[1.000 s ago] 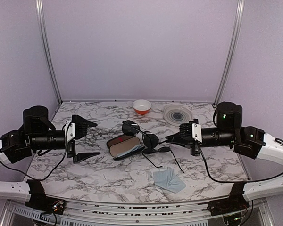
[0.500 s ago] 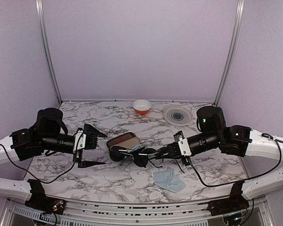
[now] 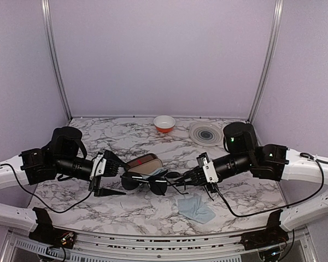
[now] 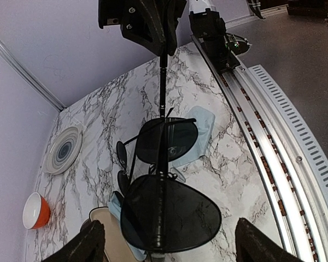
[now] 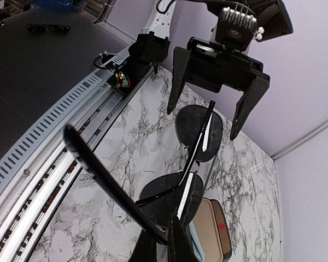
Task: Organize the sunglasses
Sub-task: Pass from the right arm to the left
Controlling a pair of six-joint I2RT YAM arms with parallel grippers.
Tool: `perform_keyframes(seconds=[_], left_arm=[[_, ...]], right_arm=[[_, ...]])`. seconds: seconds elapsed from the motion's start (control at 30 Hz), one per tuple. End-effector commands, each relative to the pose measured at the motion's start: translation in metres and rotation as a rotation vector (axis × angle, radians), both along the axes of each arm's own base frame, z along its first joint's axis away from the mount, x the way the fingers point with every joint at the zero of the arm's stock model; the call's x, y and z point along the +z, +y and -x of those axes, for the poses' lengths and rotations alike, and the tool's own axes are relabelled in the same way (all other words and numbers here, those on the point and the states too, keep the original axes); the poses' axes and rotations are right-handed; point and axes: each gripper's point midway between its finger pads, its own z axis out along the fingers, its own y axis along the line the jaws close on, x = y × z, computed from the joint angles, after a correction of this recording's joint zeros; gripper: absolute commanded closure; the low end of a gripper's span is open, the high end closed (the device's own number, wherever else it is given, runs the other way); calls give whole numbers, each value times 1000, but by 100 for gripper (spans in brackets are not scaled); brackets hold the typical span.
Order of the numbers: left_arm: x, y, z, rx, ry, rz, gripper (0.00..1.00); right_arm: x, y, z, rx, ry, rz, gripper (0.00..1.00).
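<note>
Sunglasses (image 3: 157,186) held up just in front of the open case (image 3: 146,162), between the two arms.
The right jaws are pinched tight on one slim temple, probably to keep the frame off the table (image 3: 126,212) and present its far lens to the left jaws. Those stand wide on either side of that lens, gripping nothing. The frame is thin black wire with dark, rounded lenses.

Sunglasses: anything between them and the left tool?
Nothing visible. The left tool, jaws open, faces the near lens of the sunglasses with only air between. The right tool is shut on a temple arm at the far end, and the open case lies on the table, out of that path.
</note>
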Motion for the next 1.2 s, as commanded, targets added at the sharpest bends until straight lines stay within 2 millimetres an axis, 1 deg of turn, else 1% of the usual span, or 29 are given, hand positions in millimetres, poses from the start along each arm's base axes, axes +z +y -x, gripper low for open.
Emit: perform_keyframes(seconds=[0.0, 0.1, 0.17, 0.3, 0.37, 0.67, 1.07, 1.17], left_arm=[[9, -5, 3, -23, 2, 49, 19], [9, -6, 1, -20, 0, 49, 22], [8, -6, 1, -12, 15, 49, 25], [8, -7, 0, -3, 33, 48, 30], [6, -7, -1, 3, 44, 44, 34], [3, -8, -2, 9, 60, 38, 35], [2, -8, -1, 7, 69, 36, 47], [2, -8, -2, 8, 69, 36, 47]], right_arm=[[24, 11, 1, 32, -39, -60, 100], [25, 13, 1, 36, -44, -63, 100], [25, 15, 2, 41, -45, -62, 100], [26, 17, 1, 41, -52, -65, 100], [27, 18, 0, 40, -58, -67, 100], [28, 19, -1, 37, -70, -74, 100], [26, 19, -2, 29, -85, -75, 100], [25, 19, -3, 26, -87, -74, 100]])
